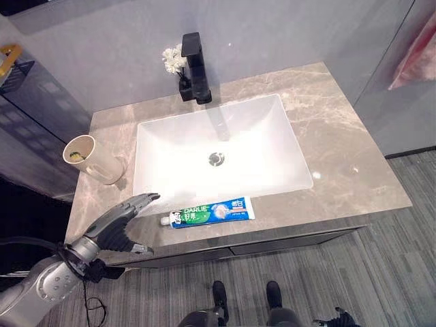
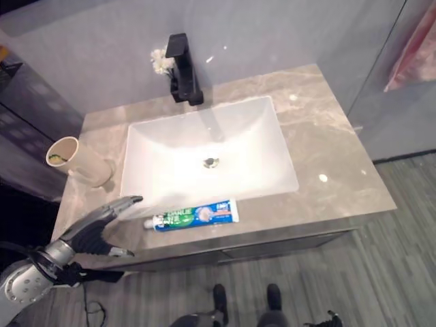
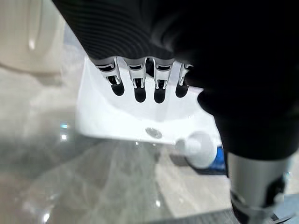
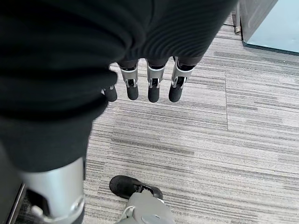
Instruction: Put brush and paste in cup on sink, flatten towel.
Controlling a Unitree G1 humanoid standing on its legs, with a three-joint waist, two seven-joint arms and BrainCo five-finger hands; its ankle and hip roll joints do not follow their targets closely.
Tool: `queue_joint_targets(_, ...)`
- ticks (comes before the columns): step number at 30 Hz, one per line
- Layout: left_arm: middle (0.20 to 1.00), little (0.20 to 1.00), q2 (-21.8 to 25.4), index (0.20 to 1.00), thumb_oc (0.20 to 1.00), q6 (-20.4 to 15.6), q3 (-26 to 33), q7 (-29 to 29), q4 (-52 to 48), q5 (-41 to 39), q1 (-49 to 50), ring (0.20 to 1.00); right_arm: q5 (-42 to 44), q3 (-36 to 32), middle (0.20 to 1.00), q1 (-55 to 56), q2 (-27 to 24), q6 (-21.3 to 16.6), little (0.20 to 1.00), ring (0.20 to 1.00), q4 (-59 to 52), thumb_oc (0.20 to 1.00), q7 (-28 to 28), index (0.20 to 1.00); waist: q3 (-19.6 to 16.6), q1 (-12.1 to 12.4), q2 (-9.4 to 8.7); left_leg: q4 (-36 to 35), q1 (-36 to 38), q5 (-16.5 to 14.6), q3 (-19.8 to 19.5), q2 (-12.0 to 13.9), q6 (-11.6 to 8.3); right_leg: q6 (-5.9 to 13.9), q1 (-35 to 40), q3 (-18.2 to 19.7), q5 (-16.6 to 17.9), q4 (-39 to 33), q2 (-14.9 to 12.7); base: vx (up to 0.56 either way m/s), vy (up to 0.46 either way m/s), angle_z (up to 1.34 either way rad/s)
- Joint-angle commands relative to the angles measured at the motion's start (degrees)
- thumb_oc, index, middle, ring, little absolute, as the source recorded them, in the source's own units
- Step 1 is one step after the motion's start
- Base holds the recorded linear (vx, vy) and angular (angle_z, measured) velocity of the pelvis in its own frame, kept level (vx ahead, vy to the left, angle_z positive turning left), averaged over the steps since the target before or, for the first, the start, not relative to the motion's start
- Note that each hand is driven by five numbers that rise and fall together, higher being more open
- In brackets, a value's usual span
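Note:
A blue and green toothpaste tube [image 1: 211, 212] lies on the marble counter [image 1: 340, 136] in front of the white sink [image 1: 218, 129], its white cap [image 3: 201, 149] pointing left. A beige cup [image 1: 85, 158] stands at the sink's left with something small and green inside; what it is I cannot tell. My left hand [image 1: 119, 225] hovers over the counter's front left corner, open, fingers [image 3: 135, 84] stretched toward the tube's cap and a little short of it. My right hand [image 4: 140, 37] hangs open above the floor with nothing in it. A pink cloth [image 1: 415, 61] hangs at the far right.
A black faucet [image 1: 194, 68] stands behind the sink with small white flowers [image 1: 174, 58] beside it. A dark wire shelf [image 1: 13, 68] is on the wall at the left. The counter's right side is bare marble. Grey striped floor [image 4: 210, 140] lies below.

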Motion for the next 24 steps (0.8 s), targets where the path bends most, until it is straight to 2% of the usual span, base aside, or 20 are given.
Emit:
queue_joint_targets(1,1.000,1.000,-1.54,1.000,1.000,-0.67,1.87,0.85,2.60,-0.86,-2.79,1.000,2.02,1.51,1.000,-1.38,0.04,-0.15,1.000,1.000,0.05,1.000,-1.76,1.000,0.45,-1.09,-3.00,1.61,0.75,-4.43,1.27,-1.85,-0.15,4.60,-5.04,1.57,3.77,1.05,-5.20,-0.02,-0.030,0.00)
queue_joint_targets(2,1.000,1.000,-2.56,1.000,1.000,-0.42,1.43,1.11,3.95,-1.18,-2.94,1.000,2.26,1.55,1.000,-1.43,0.23,-0.22,1.000,1.000,-0.06,1.000,-2.01,1.000,0.51,-0.96,-3.41,1.51,0.67,-4.30,1.36,-1.73,-0.17,4.57,-5.17,1.62,3.88,1.01,-5.07,-0.02,-0.035,-0.03)
queue_joint_targets(5,0.793,0.793,-3.20,0.793,0.793,-0.13,1.04,1.34,4.81,-1.40,-3.22,0.793,2.39,1.58,1.000,-1.43,0.29,-0.24,1.000,1.000,-0.05,1.000,-2.17,1.000,0.51,-0.84,-3.77,1.38,0.65,-4.20,1.38,-1.64,-0.21,4.54,-5.25,1.69,4.00,0.91,-5.06,0.00,-0.015,-0.03)
queue_joint_targets(6,0.573,0.573,-3.97,0.573,0.573,0.28,1.29,1.38,5.32,-1.64,-3.26,0.573,2.42,1.60,1.000,-1.55,0.51,-0.02,1.000,1.000,0.30,1.000,-2.21,1.000,0.52,-0.65,-4.05,1.31,0.60,-4.15,1.29,-1.57,-0.24,4.50,-5.31,1.62,4.07,0.78,-5.04,0.00,0.000,0.00)
queue_joint_targets(7,0.555,0.555,-4.38,0.555,0.555,0.36,1.51,1.44,5.62,-1.98,-3.12,0.555,2.47,1.65,1.000,-1.59,0.52,0.03,1.000,1.000,0.30,1.000,-2.20,1.000,0.51,-0.57,-4.14,1.30,0.56,-4.12,1.26,-1.52,-0.26,4.47,-5.35,1.59,4.09,0.75,-5.03,0.00,0.000,0.00)
queue_joint_targets(8,0.498,0.498,-4.40,0.498,0.498,0.35,1.56,1.43,5.61,-1.99,-3.07,0.498,2.47,1.69,1.000,-1.61,0.51,0.04,1.000,1.000,0.30,1.000,-2.20,1.000,0.50,-0.60,-4.14,1.30,0.54,-4.12,1.26,-1.52,-0.27,4.47,-5.37,1.59,4.09,0.75,-5.03,0.00,0.000,0.00)
queue_joint_targets(9,0.338,0.338,-4.77,0.338,0.338,0.40,1.64,1.51,5.95,-2.04,-2.98,0.338,2.56,1.72,1.000,-1.56,0.57,-0.01,1.000,1.000,0.21,1.000,-2.26,1.000,0.47,-0.58,-4.27,1.30,0.50,-4.10,1.26,-1.50,-0.29,4.46,-5.40,1.56,4.13,0.73,-5.02,0.00,0.000,0.00)
queue_joint_targets(11,0.253,0.253,-5.45,0.253,0.253,0.71,1.65,1.28,6.52,-2.37,-2.95,0.253,2.52,1.78,1.000,-1.68,0.61,0.11,1.000,1.000,0.25,1.000,-2.29,1.000,0.47,-0.44,-4.53,1.27,0.32,-3.99,1.34,-1.36,-0.38,4.44,-5.55,1.45,4.13,0.66,-4.98,0.00,0.000,0.00)
queue_joint_targets(13,0.203,0.203,-6.14,0.203,0.203,0.85,1.33,1.06,6.83,-2.04,-3.10,0.203,2.48,1.96,1.000,-1.86,0.68,0.15,1.000,1.000,0.36,1.000,-2.32,1.000,0.33,-0.30,-5.14,1.27,-0.04,-3.85,1.27,-1.14,-0.50,4.42,-5.83,1.29,4.24,0.58,-4.87,0.00,0.000,0.00)
queue_joint_targets(24,0.200,0.200,-7.42,0.200,0.200,1.50,-1.34,0.61,9.01,0.22,-4.81,0.200,2.75,1.85,1.000,-2.34,1.00,0.35,1.000,1.000,1.40,1.000,-2.87,1.000,-0.24,0.05,-6.50,0.96,-0.23,-3.56,1.39,-0.52,-0.95,4.38,-5.97,0.98,4.32,0.14,-4.38,0.00,0.000,0.00)
